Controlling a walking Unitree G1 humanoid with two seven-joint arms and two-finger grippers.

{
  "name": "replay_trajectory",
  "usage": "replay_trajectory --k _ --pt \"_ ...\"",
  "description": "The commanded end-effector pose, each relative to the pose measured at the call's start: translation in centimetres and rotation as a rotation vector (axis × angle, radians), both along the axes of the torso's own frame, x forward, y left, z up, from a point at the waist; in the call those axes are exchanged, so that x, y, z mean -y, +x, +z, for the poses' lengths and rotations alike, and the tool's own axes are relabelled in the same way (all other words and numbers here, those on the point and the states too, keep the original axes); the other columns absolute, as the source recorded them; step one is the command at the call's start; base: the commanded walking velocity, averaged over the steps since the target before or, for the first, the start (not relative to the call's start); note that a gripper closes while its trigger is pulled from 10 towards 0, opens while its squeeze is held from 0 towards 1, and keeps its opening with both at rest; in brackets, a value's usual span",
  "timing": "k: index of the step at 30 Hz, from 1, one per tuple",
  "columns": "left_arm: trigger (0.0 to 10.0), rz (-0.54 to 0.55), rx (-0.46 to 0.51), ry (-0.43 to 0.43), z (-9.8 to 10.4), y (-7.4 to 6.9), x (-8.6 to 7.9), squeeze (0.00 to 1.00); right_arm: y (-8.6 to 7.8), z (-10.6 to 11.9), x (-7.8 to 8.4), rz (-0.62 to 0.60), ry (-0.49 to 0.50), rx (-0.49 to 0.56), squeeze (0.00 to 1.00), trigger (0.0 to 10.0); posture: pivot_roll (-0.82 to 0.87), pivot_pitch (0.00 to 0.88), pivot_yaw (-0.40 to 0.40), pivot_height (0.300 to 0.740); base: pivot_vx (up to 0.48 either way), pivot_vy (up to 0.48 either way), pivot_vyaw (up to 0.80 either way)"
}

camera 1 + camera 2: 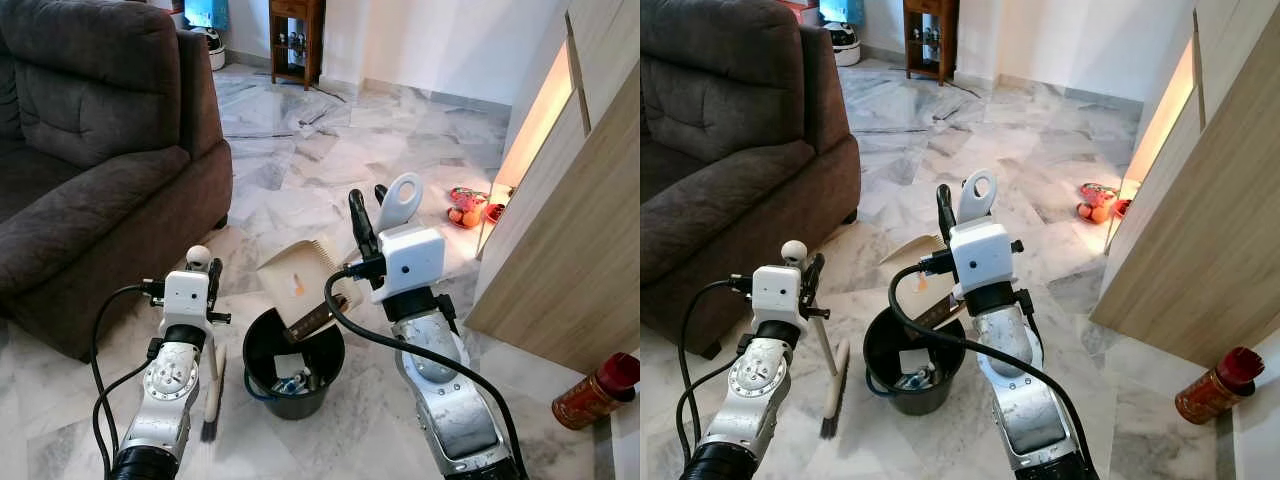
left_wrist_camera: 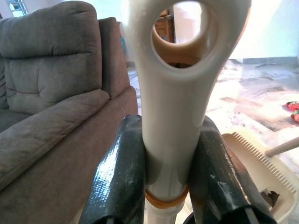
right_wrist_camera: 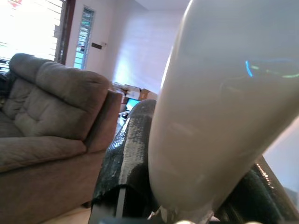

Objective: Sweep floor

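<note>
Right gripper [image 1: 366, 222] clamped on dustpan handle [image 1: 399, 203], dustpan [image 1: 300, 272] tilted over black bin [image 1: 293, 362] at frame centre; left gripper [image 1: 206, 272] clamped on brush [image 1: 212, 395] lower left

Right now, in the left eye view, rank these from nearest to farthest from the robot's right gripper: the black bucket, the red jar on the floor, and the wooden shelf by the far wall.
1. Black bucket: just below the right gripper, slightly to its left.
2. Red jar: on the floor, far to the right by the cabinet.
3. Wooden shelf: against the far wall, across the room.
</note>
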State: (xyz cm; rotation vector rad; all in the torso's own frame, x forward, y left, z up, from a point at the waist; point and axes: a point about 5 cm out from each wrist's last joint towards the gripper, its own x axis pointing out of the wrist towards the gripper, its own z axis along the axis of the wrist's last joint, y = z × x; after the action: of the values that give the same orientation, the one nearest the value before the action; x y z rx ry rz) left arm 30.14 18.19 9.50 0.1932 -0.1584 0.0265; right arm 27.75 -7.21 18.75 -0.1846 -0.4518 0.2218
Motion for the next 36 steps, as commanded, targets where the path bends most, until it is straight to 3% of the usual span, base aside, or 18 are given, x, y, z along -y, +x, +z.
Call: replay_trajectory --k 1,19,24,36 --pt "10.0 -0.011 0.039 0.006 0.9 0.2 0.2 0.00 -0.3 1.1 -0.2 0.005 0.006 0.078 0.00 10.0 -0.01 0.000 -0.032 0.740 0.000 0.000 0.00" --pt "10.0 -0.007 0.042 0.007 1.0 0.3 0.1 0.00 -0.3 1.1 -0.4 -0.003 -0.050 0.108 0.00 10.0 -0.01 0.000 -0.035 0.740 0.000 0.000 0.00" --pt "10.0 -0.006 0.045 0.006 1.0 0.4 0.1 0.00 0.2 1.6 0.4 -0.061 -0.062 0.130 0.00 10.0 -0.01 0.000 -0.035 0.740 0.000 0.000 0.00" --pt "10.0 -0.008 0.047 0.004 1.1 0.5 0.2 0.00 1.9 2.9 4.3 -0.247 -0.096 0.189 0.00 10.0 -0.01 0.000 -0.035 0.740 0.000 0.000 0.00"
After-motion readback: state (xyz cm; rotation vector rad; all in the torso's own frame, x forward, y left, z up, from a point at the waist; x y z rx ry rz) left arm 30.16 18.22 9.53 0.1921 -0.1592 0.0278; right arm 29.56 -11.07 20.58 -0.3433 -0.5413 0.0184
